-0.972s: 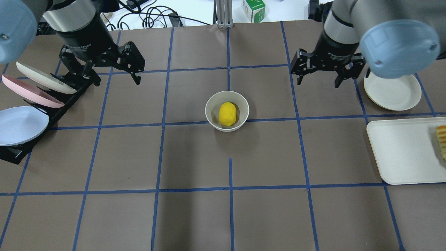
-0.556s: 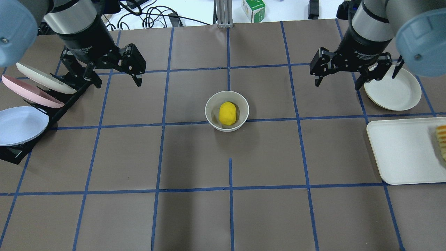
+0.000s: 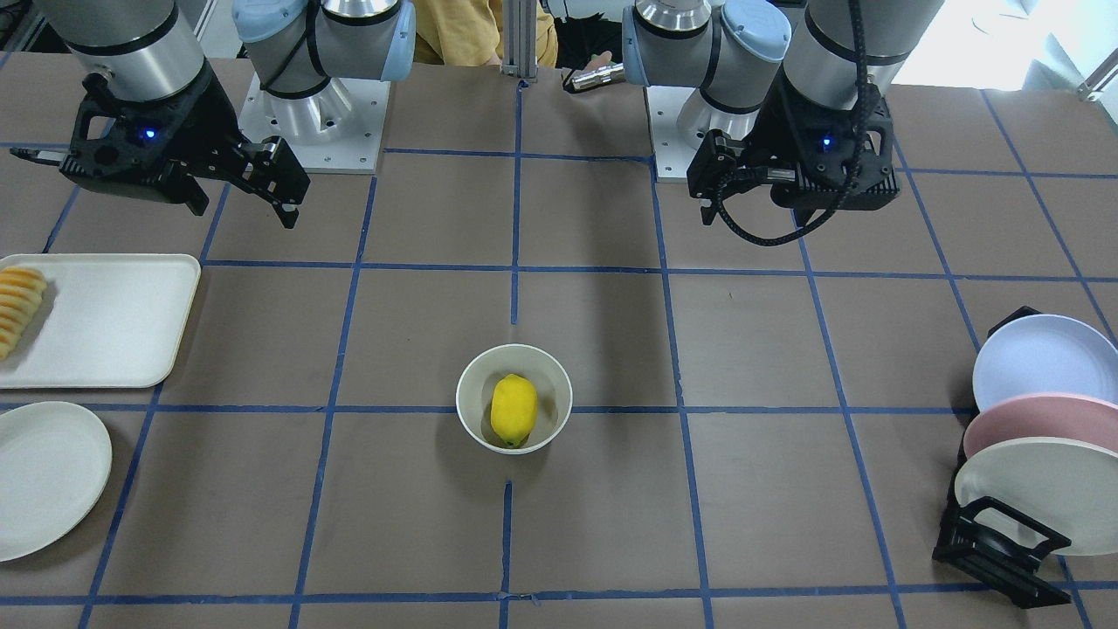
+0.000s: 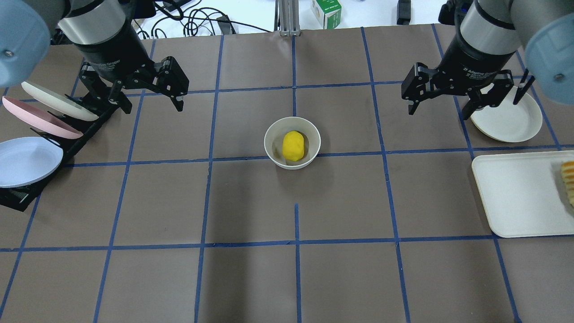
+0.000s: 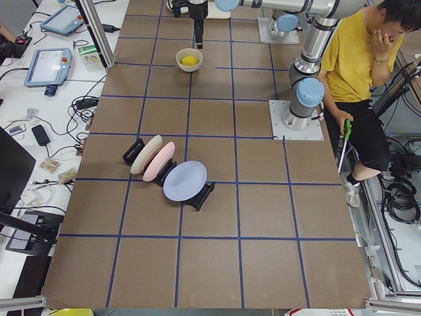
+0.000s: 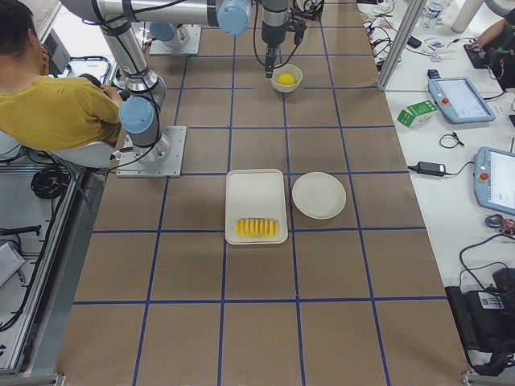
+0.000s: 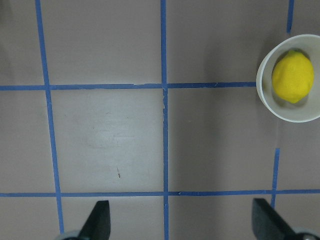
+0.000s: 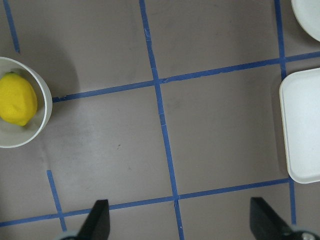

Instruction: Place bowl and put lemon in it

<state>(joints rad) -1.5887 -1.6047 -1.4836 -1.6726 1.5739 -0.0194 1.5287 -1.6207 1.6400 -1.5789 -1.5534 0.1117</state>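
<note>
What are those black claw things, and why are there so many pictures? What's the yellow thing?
It is a robot with two arms at a brown table. Each arm ends in a black claw called a gripper: the left gripper and the right gripper. Both are open and hold nothing. Cameras look from above, from across the table, from each end, and from each wrist. In the middle sits a bowl with a lemon inside. On one side plates stand in a rack; on the other lie a flat plate and a tray with sliced food.
</note>
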